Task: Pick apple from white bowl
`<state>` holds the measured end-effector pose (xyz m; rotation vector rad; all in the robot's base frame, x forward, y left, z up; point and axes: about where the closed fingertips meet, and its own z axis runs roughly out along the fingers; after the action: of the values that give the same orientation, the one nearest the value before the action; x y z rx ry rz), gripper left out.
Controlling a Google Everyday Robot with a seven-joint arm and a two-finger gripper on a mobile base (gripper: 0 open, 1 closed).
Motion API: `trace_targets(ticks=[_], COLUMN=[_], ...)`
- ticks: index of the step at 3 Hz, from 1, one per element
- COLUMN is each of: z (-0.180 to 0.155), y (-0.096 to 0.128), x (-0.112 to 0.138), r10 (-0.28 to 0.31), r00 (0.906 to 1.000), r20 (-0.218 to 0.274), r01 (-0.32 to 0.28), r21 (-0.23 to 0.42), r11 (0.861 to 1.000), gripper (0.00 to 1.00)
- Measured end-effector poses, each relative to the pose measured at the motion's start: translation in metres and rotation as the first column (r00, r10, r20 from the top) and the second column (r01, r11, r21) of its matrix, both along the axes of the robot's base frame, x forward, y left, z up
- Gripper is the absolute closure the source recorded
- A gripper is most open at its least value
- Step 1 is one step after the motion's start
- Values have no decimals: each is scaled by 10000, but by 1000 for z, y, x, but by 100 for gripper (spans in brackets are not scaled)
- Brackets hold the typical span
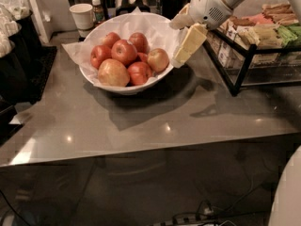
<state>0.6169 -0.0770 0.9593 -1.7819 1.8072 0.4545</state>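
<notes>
The white bowl (123, 89) stands on the grey counter at the back centre, lined with crinkled white paper and holding several apples. The apple (158, 59), red blush over a pale yellow-tan side, lies at the bowl's right side. A larger yellow-orange apple (113, 72) lies at the front left, with deep red apples between and behind them. My gripper (182, 54) comes in from the upper right and hangs over the bowl's right rim, just right of the apple and apart from it. It holds nothing that I can see.
A white paper cup (83, 15) and a small bottle (97, 8) stand behind the bowl. A black wire rack (235, 74) with packaged snacks stands to the right. Dark equipment (21, 65) fills the left edge. The counter's front edge (141, 149) runs across the middle.
</notes>
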Motion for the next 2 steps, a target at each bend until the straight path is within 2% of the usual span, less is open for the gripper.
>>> trace_targets(ticks=[1,2], z=[-4,-16], y=[1,9], x=[2,8], r10=[-124,-49], r00=[9999,9996], r20=[-36,-269], r01=[125,59], r21=[78,394], r11=[9999,9992], gripper=[39,26])
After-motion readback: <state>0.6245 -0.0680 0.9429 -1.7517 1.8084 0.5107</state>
